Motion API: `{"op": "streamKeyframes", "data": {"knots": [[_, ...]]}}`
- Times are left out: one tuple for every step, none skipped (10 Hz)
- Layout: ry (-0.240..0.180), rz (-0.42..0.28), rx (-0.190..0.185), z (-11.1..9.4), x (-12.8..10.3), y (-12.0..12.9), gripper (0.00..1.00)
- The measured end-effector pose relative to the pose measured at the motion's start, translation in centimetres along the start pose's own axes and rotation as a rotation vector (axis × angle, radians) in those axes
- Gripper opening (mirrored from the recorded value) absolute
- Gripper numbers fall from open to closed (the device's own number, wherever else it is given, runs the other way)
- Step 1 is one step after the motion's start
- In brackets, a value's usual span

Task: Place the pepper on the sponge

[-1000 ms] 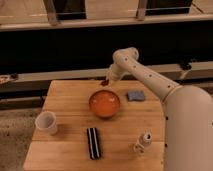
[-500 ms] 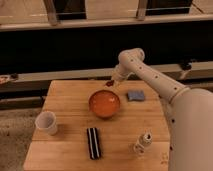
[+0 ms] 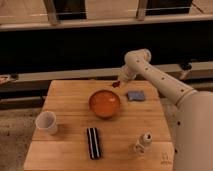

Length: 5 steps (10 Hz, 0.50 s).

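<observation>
Gripper point(image 3: 119, 83): at the far edge of the table point(image 3: 65, 100), behind the orange bowl point(image 3: 104, 103); jaws clamped on the pepper point(image 3: 116, 84), tip hard to make out against the dark.
Sponge point(image 3: 135, 95): just right of the bowl, apart from the pepper.
Bowl, white cup point(image 3: 46, 121): contents indiscernible.
Black bar point(image 3: 93, 142), small bottle point(image 3: 143, 142): near edge; label unreadable.
</observation>
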Motion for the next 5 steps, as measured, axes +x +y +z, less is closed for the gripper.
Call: {"op": "streamKeyframes", "data": {"knots": [[0.004,0.012,-0.003,0.0,0.7,0.2,0.0],[0.005,0.019,-0.008,0.2,1.1,0.3,0.0],[0.007,0.023,-0.012,0.5,1.4,0.4,0.0],[0.01,0.028,-0.017,0.6,2.1,0.5,0.0],[0.012,0.034,-0.02,0.7,2.8,0.6,0.0]]}}
